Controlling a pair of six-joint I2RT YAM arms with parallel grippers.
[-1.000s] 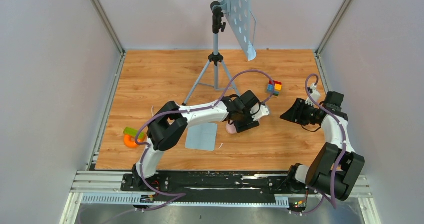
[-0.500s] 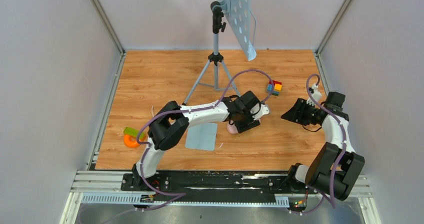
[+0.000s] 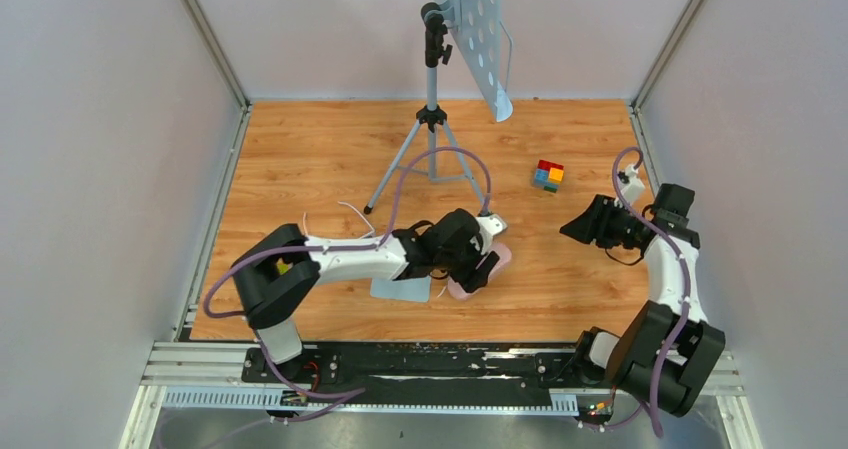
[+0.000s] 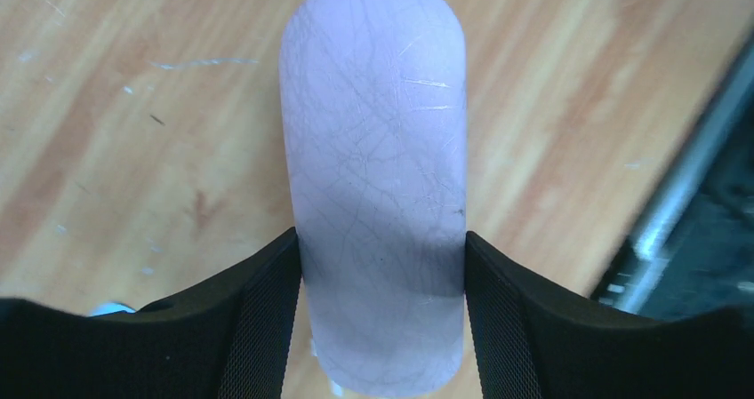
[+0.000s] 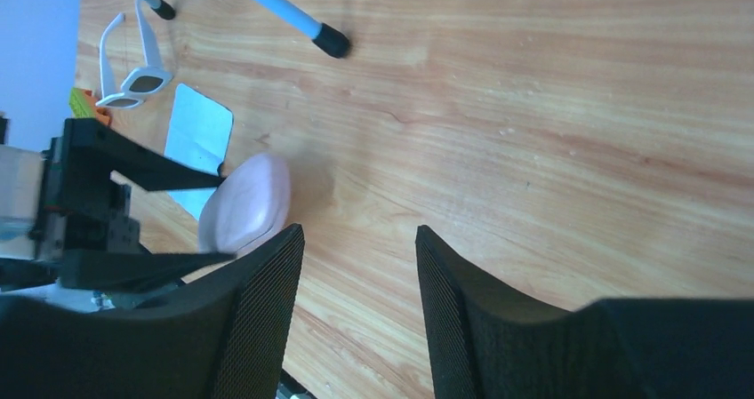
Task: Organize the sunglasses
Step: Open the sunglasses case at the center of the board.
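Observation:
The sunglasses (image 5: pixel 133 61) have a white frame and dark lenses; they lie on the wood floor left of the cloth. In the top view only their thin white arms (image 3: pixel 355 212) show behind my left arm. My left gripper (image 3: pixel 468 269) is shut on the pale pink oval case (image 3: pixel 490 261). In the left wrist view the case (image 4: pixel 373 132) sits between both pads (image 4: pixel 262 328), low over the floor, and the left gripper (image 4: pixel 381 248) grips its near half. My right gripper (image 3: pixel 578 231) is open and empty, well right of the case; in its own view the right gripper (image 5: pixel 356 239) hangs over bare wood.
The light blue-grey cloth (image 3: pixel 400 289) lies flat beside the case and also shows in the right wrist view (image 5: pixel 197 137). A tripod (image 3: pixel 432 119) with a perforated panel stands at the back. Coloured blocks (image 3: pixel 547 175) sit back right. A metal rail (image 4: pixel 685 195) runs along the near edge.
My left arm has swung nearer and to the left, dragging the pink case a little toward the front. The sunglasses' arms and the coloured blocks are now uncovered. The right arm has barely moved.

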